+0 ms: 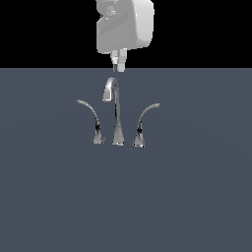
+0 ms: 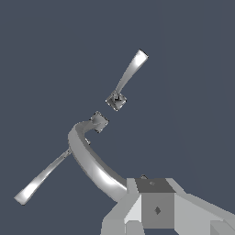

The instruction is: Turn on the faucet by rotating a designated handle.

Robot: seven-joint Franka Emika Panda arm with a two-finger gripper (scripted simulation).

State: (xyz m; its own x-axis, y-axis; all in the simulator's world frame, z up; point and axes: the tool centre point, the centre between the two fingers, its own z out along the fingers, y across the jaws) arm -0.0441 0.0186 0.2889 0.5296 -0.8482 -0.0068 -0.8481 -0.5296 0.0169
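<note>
Overhead, gripper (image 1: pixel 118 67) hovers above faucet (image 1: pixel 116 114), jaws seemingly closed.

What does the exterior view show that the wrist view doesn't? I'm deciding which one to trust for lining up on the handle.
Only the exterior view shows the faucet's upright side profile: the spout rising between two levers, the handle arcing to that view's right, the gripper hanging above the spout, apart from it. Only the wrist view looks down, showing the square bases and how the handle and the other lever splay opposite ways. Both share all three chrome pieces and the grey floor.
</note>
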